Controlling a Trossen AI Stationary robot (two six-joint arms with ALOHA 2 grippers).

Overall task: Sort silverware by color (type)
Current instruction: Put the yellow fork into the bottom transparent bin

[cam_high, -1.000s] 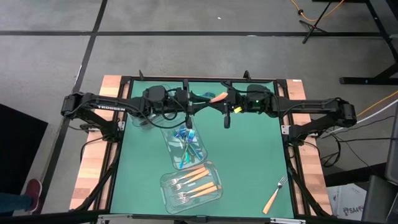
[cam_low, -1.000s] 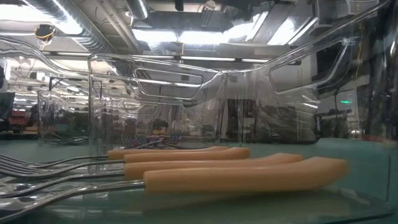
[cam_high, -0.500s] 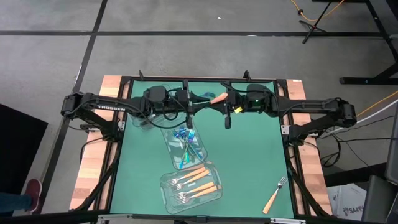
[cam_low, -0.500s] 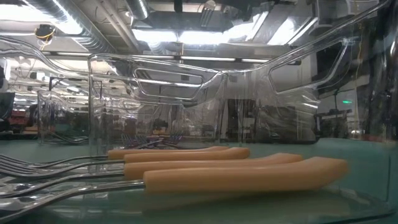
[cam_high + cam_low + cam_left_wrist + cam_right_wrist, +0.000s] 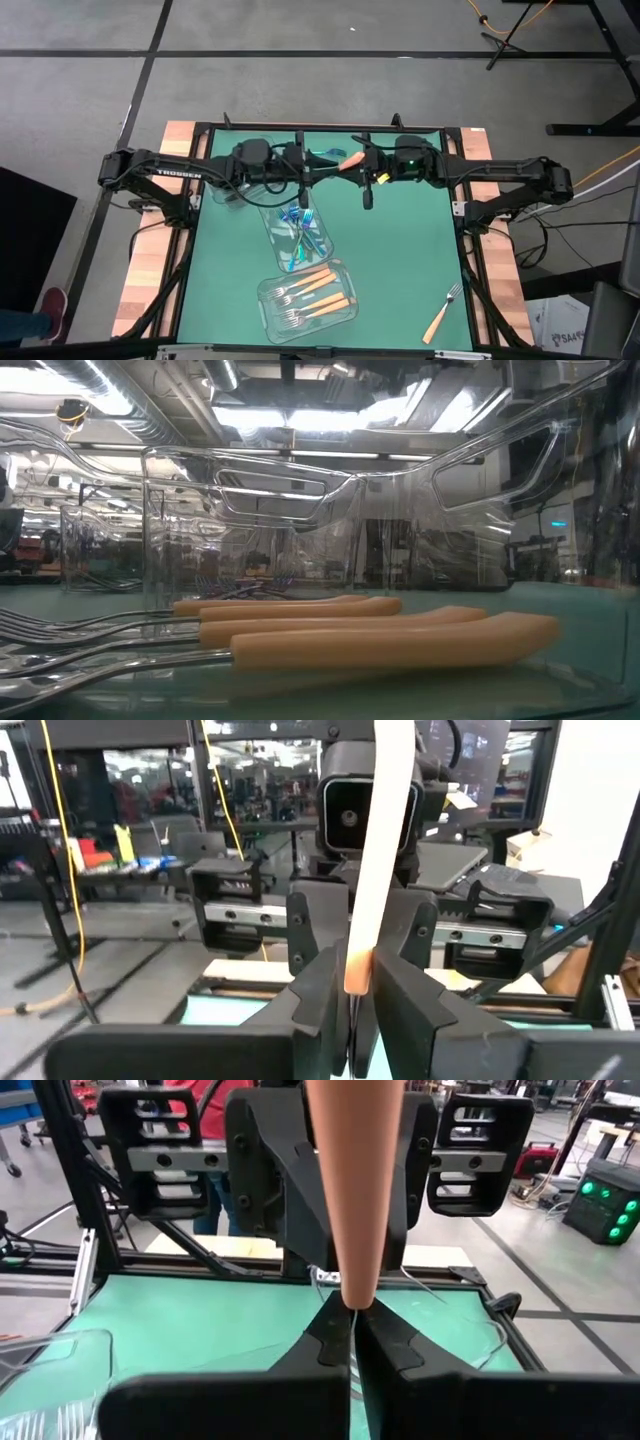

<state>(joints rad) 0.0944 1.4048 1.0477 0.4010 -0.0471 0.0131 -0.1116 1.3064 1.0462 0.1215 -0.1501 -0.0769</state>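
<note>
Handover appears to be in hand: one orange-handled fork [image 5: 350, 159] is held between both grippers above the table's far edge, beyond the clear tray of iridescent utensils [image 5: 300, 232]. The left gripper [image 5: 360, 982] is closed partway around the metal below the orange handle. The right gripper [image 5: 352, 1320] is shut tight on the thin metal neck below that handle. Other orange-handled forks [image 5: 312, 294] lie in the near tray, and a stray fork [image 5: 443, 312] remains well off to the right of that tray.
</note>
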